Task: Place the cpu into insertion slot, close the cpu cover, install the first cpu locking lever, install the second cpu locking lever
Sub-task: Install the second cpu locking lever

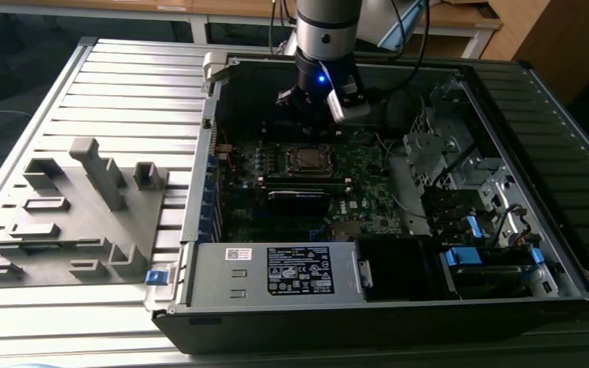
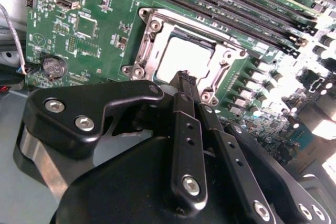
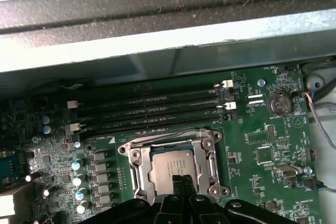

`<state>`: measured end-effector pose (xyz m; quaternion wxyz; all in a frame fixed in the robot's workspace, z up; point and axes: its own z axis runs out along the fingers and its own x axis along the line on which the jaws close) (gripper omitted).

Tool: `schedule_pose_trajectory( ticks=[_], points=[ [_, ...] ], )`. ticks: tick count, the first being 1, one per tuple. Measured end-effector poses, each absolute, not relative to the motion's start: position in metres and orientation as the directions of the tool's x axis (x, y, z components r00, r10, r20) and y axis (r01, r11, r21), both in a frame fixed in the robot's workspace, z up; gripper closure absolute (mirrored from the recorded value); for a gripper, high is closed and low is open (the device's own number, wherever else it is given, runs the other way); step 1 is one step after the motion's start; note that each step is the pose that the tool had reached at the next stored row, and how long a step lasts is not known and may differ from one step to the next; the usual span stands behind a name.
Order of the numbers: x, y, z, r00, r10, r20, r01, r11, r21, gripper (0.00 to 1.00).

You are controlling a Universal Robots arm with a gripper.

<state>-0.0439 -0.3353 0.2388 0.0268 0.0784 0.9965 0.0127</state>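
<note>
I am hovering the gripper (image 2: pixel 185 77) just above the socket, fingers pressed together and holding nothing.
The cpu (image 3: pixel 170 163) is lying in its slot with the cpu cover (image 3: pixel 210 156) down around it; I am aiming to stay square, watching the memory slots (image 3: pixel 152 109) alongside and the case wall (image 1: pixel 212 115) nearby.

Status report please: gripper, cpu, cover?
Gripper shut, empty, just above socket. Cpu seated in slot. Cpu cover down over it. Nothing in the way.
</note>
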Motion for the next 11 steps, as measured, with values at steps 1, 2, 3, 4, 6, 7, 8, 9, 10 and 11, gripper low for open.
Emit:
schedule_pose_trajectory(
  ticks=[1,2,3,4,6,7,8,9,10,11],
  points=[
    [-0.0439,-0.3353,0.2388,-0.986,0.157,-0.052,0.156,0.987,0.03,0.89],
    [-0.0439,-0.3353,0.2388,-0.986,0.157,-0.052,0.156,0.987,0.03,0.89],
    [-0.0439,-0.3353,0.239,-0.986,0.157,-0.051,0.156,0.987,0.029,0.89],
    [-0.0439,-0.3353,0.239,-0.986,0.157,-0.051,0.156,0.987,0.029,0.89],
    [-0.0439,-0.3353,0.239,-0.986,0.157,-0.051,0.156,0.987,0.029,0.89],
    [-0.0439,-0.3353,0.239,-0.986,0.157,-0.051,0.156,0.987,0.029,0.89],
    [-0.0439,-0.3353,0.239,-0.986,0.157,-0.051,0.156,0.987,0.029,0.89],
    [-0.0439,-0.3356,0.2391,-0.986,0.157,-0.051,0.156,0.987,0.029,0.89],
    [-0.0439,-0.3361,0.2391,-0.986,0.157,-0.051,0.155,0.987,0.029,0.89],
    [-0.0439,-0.3365,0.2389,-0.986,0.157,-0.051,0.155,0.987,0.029,0.89]
  ],
)
